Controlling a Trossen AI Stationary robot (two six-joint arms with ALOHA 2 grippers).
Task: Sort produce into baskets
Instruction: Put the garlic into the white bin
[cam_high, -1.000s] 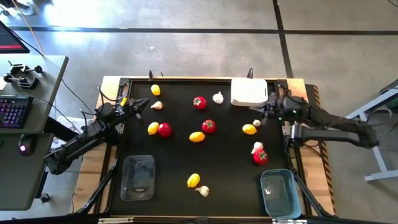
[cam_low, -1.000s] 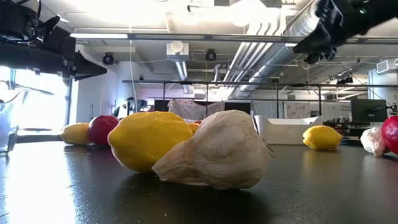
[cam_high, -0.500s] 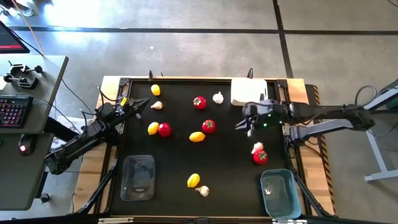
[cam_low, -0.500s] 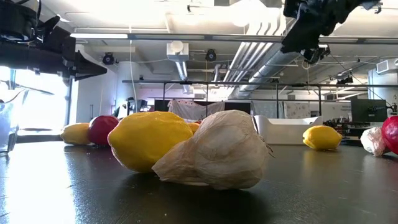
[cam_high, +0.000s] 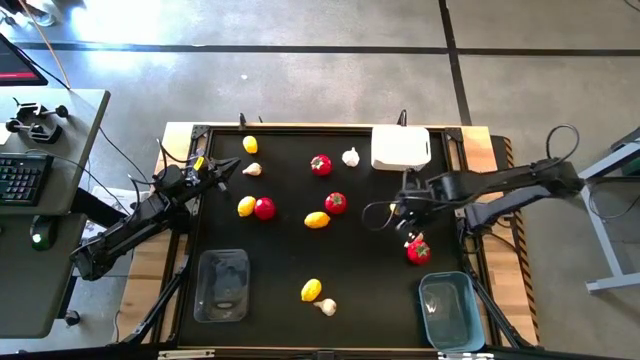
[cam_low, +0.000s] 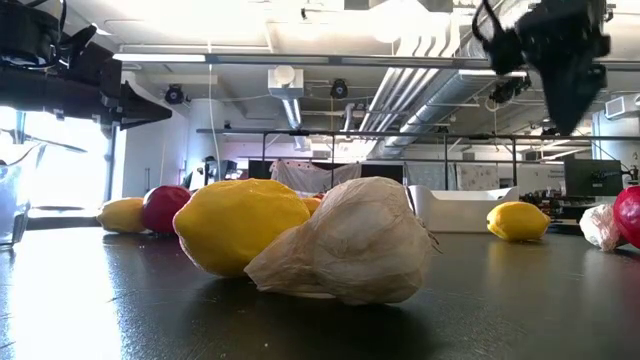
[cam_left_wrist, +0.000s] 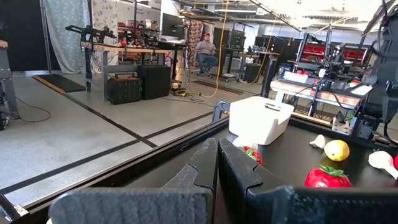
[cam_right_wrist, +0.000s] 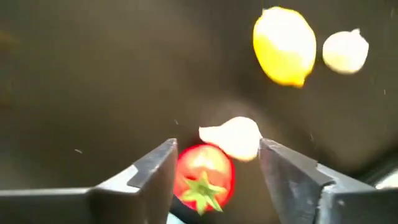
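Produce lies scattered on the black table (cam_high: 290, 255): red tomatoes (cam_high: 320, 165), yellow lemons (cam_high: 316, 220) and white garlic bulbs (cam_high: 350, 157). My right gripper (cam_right_wrist: 214, 163) hangs open above the right side, pointing down. Below it, a red tomato (cam_right_wrist: 204, 176) and a garlic bulb (cam_right_wrist: 233, 137) lie on the table and show between its fingers; it touches neither. A lemon (cam_right_wrist: 284, 45) and another garlic bulb (cam_right_wrist: 345, 51) lie beyond. My left gripper (cam_left_wrist: 217, 165) is shut and holds nothing, raised over the table's left edge (cam_high: 228, 170).
The white basket (cam_high: 401, 147) stands at the far right, the clear basket (cam_high: 222, 285) at the near left and the blue basket (cam_high: 450, 310) at the near right corner. A lemon (cam_low: 240, 225) and a garlic bulb (cam_low: 345, 250) lie close to the near edge.
My right gripper has come away from the white basket, first toward the table's middle and then toward the near edge. It has tipped from nearly level to pointing down over the tomato and garlic at the right. No produce has moved.
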